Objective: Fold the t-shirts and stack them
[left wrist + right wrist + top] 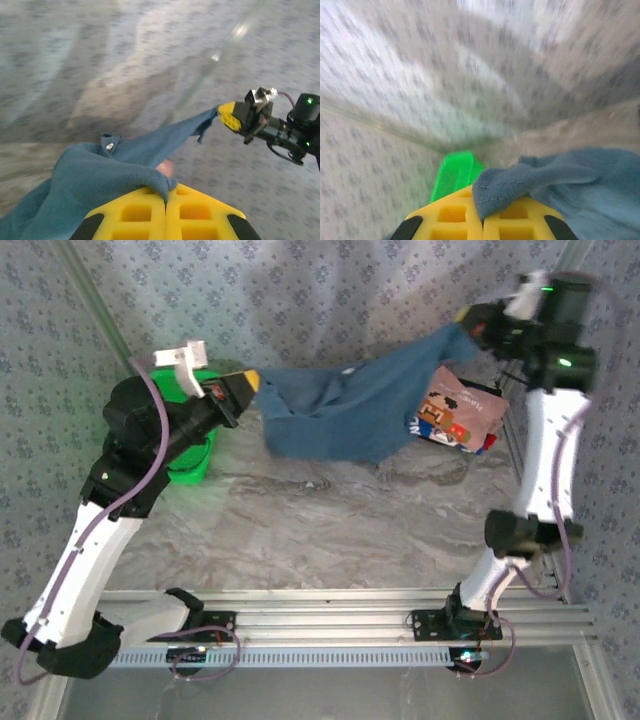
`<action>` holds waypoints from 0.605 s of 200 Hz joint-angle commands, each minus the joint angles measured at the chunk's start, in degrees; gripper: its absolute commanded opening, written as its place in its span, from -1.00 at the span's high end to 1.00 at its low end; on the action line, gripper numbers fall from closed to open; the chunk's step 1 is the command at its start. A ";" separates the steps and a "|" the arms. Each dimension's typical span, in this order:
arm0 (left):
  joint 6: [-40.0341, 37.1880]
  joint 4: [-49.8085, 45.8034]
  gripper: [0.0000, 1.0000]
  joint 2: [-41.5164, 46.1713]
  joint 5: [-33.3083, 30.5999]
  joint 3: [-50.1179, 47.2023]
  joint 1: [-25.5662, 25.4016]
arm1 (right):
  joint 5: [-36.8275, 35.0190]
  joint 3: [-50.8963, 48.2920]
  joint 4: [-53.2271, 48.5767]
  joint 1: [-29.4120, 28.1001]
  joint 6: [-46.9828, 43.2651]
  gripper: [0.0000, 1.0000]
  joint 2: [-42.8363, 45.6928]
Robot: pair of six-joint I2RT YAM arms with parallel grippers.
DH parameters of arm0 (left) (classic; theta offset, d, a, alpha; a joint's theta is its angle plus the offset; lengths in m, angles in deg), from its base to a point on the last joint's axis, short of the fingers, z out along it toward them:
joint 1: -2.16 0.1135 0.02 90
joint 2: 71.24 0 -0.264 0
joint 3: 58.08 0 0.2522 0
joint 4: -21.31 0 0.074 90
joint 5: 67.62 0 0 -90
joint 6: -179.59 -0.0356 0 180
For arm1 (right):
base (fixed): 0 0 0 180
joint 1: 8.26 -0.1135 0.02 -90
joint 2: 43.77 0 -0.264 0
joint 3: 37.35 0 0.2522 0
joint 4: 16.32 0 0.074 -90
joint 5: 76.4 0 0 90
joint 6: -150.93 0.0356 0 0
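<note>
Both end effectors, left (246,386) and right (468,319), were clamped shut on the teal-blue t-shirt (340,410), held stretched above the worktop (330,525). A pink printed t-shirt (458,408) lay under its right end. The contents of the green basket (192,466) were hidden.

no wording can be read with certainty in any view. a blocky red-brown print is seen on the pink t-shirt (465,400) at the far right, but no letters or numbers can be made out in it. white marks, possibly letters, are seen on the dark blue t-shirt (417,426) lying under it; they are too small to be read and are partly hidden by the teal-blue t-shirt (350,405).
</note>
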 commanded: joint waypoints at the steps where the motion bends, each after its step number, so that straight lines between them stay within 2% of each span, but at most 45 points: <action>1: -5.91 3.73 1.00 -5.14 -2.10 6.89 -9.19 | 3.64 -3.85 6.36 7.16 5.10 1.00 5.27; 26: -11.75 -0.34 1.00 -12.66 -4.84 18.30 -18.62 | 7.48 -4.80 12.36 15.31 11.63 1.00 6.88; 42: -12.42 -1.38 1.00 -15.25 -6.30 23.12 -20.80 | 8.37 -1.62 13.47 17.88 13.63 1.00 5.44; 60: -12.09 -1.57 1.00 -15.57 -8.64 23.15 -21.02 | 9.03 3.65 12.08 18.06 14.02 1.00 2.25; 77: -12.32 -1.94 1.00 -14.16 -13.11 21.01 -20.93 | 7.74 4.74 11.97 16.10 13.53 1.00 0.15; 90: -11.25 -1.70 1.00 -11.94 -17.47 15.30 -19.78 | 7.45 4.90 10.83 12.83 11.98 1.00 -2.26; 107: -6.00 -1.30 1.00 -8.36 -19.92 7.00 -15.02 | 5.83 5.68 5.99 6.27 6.83 1.00 -6.20; 121: -4.76 -2.19 1.00 -5.01 -24.44 -0.50 -13.45 | 3.58 5.37 2.46 -0.23 1.71 1.00 -9.78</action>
